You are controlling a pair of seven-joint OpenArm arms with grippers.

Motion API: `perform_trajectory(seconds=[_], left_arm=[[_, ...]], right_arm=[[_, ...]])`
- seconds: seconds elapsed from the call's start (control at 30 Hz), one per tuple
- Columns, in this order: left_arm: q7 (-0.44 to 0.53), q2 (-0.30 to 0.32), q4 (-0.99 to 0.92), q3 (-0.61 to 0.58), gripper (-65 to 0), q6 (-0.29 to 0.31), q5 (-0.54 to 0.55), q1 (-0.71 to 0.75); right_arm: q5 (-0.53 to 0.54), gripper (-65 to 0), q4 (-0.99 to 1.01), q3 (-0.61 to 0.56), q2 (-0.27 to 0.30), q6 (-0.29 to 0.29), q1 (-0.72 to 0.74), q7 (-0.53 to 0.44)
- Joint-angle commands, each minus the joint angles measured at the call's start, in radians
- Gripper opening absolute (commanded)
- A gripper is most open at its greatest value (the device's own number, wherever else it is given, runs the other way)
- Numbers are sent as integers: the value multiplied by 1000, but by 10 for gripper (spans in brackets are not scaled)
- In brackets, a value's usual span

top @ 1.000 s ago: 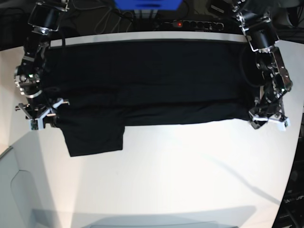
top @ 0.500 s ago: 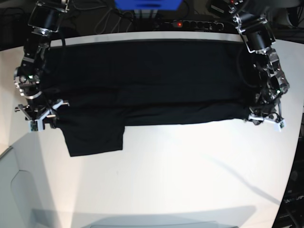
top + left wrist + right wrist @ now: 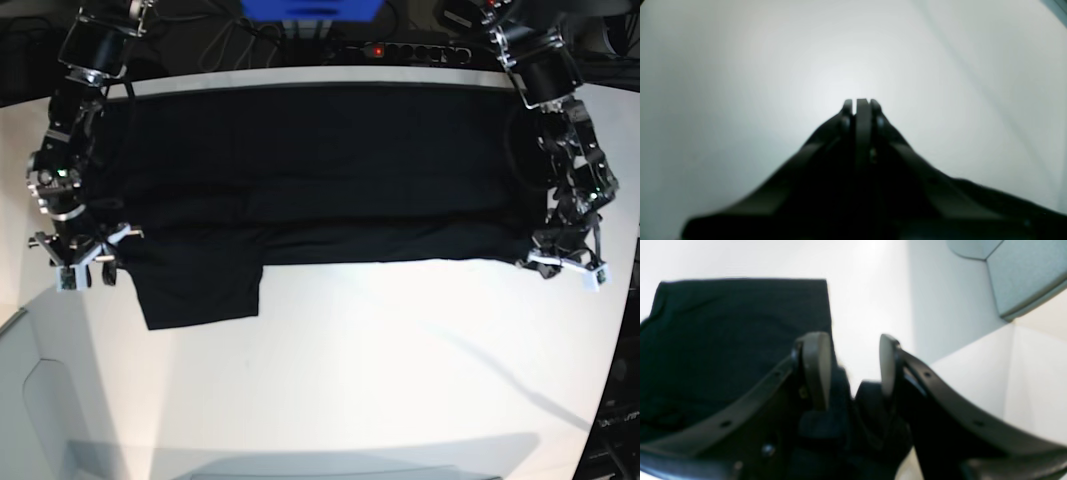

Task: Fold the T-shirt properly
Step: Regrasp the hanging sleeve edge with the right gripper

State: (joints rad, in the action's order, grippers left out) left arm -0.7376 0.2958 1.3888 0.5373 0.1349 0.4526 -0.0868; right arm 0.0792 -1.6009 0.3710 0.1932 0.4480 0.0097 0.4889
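The black T-shirt (image 3: 300, 180) is lying spread across the far half of the white desk (image 3: 400, 360). My left gripper (image 3: 566, 262) is sitting at its 4 o'clock corner, jaws pressed together; what they pinch I cannot tell. My right gripper (image 3: 853, 370) is standing wide apart over the 8 o'clock sleeve, holding nothing.

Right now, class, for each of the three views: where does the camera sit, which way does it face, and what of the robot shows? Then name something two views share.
Base: overhead, facing down on the table and the T-shirt; both arms show.
Left wrist: on the left arm, facing along the shut left pincer toward bare table.
Right wrist: on the right arm, facing past the open right pincer at the sleeve.
Shared: base and right wrist both show the T-shirt's sleeve.
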Motion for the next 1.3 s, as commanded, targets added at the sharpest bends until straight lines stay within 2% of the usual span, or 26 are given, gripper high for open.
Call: perform_trajectory(seconds=[0.0, 0.1, 0.2, 0.3, 0.5, 0.6, 0.73, 0.97, 1.17, 1.27], left_arm=[[17, 16, 31, 7, -650, 2, 8, -14], [10, 0, 62, 10, -650, 2, 7, -12], [8, -2, 73, 10, -650, 2, 8, -12], [8, -2, 73, 10, -650, 2, 8, -12], [8, -4, 73, 10, -650, 2, 8, -12], [8, -4, 73, 10, -650, 2, 7, -12], [13, 1, 73, 10, -650, 2, 8, 2], [16, -2, 68, 10, -650, 2, 7, 2], [16, 4, 70, 10, -650, 2, 7, 2], [16, 4, 71, 10, -650, 2, 8, 2]], right_arm=[[12, -382, -22, 3, 12, 11, 31, -31], [8, -333, 6, 0, 12, 11, 75, -23], [8, -308, 81, -42, 18, 11, 160, 54], [8, -305, 187, -77, 19, 11, 238, 95], [4, -304, 414, -116, 21, 10, 365, 93], [4, -303, 525, -116, 41, 8, 411, 93], [4, -303, 560, -116, 67, 7, 408, 93], [4, -303, 561, -116, 68, 7, 359, 93], [4, -307, 561, -117, 39, 7, 336, 92], [4, -329, 561, -180, 27, 7, 335, 92]])
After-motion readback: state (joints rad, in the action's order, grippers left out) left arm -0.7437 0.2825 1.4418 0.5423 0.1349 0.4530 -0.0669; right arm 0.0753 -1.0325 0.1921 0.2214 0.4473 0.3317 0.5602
